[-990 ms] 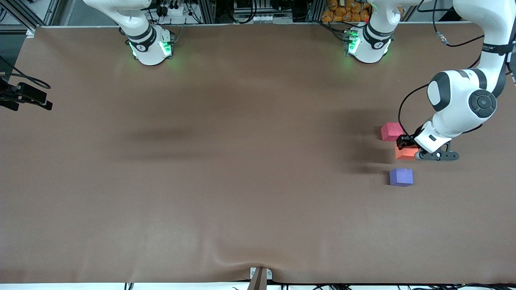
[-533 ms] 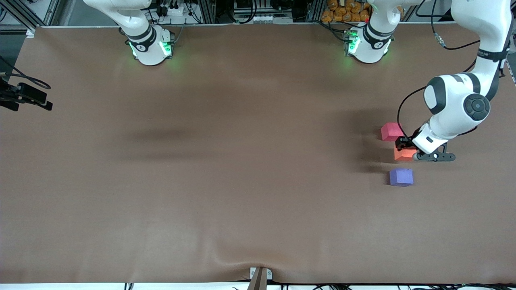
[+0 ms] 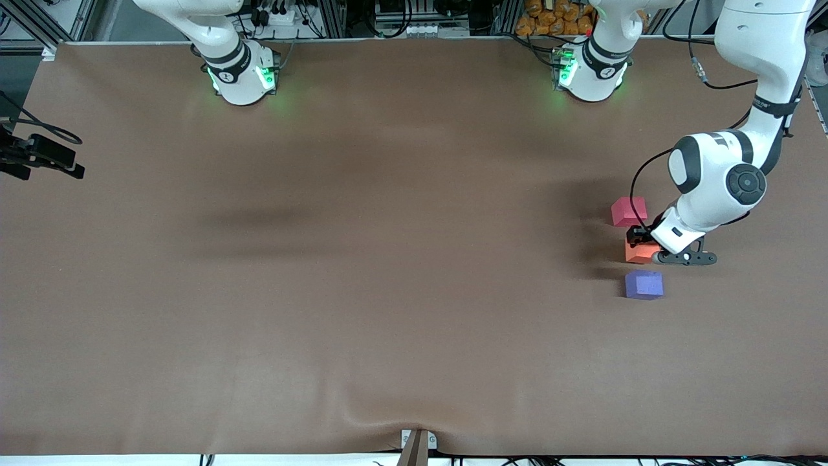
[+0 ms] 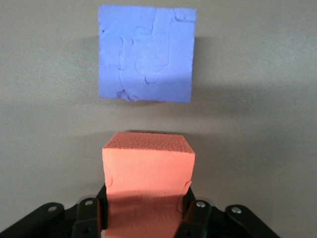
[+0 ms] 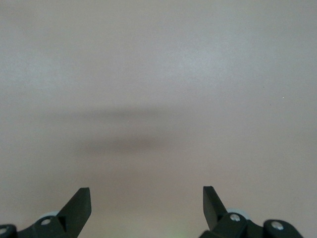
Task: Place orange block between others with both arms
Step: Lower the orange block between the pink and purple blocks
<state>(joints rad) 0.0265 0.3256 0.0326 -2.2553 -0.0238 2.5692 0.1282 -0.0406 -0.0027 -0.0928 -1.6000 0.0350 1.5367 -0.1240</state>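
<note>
Placing step: orange block going into the gap between the others.
Right gripper (image 5: 146, 208) waits, fingers wide, empty, over bare table; left gripper (image 3: 642, 241) clamps orange block (image 3: 639, 251) between pinkish-red cube (image 3: 629, 211) and purple-blue cube (image 3: 643, 284). Next: lower, let go.

The left arm (image 3: 744, 110) goes up from its green-lit base (image 3: 590, 72) at the table's twelve o'clock edge, swings out toward its own end of the table, and folds back at the elbow so the wrist (image 3: 715, 181) points toward seven o'clock. Its gripper (image 3: 642, 238) sits low over the table, jaws clamped on the orange block (image 4: 147, 186), whose sides the black fingers (image 4: 194, 218) press. The right arm (image 3: 194, 19) waits, only its base (image 3: 242, 74), lower link and gripper showing in the front view. The right gripper (image 5: 147, 206) hangs with its fingers (image 5: 79, 206) spread wide and nothing between them.
</note>
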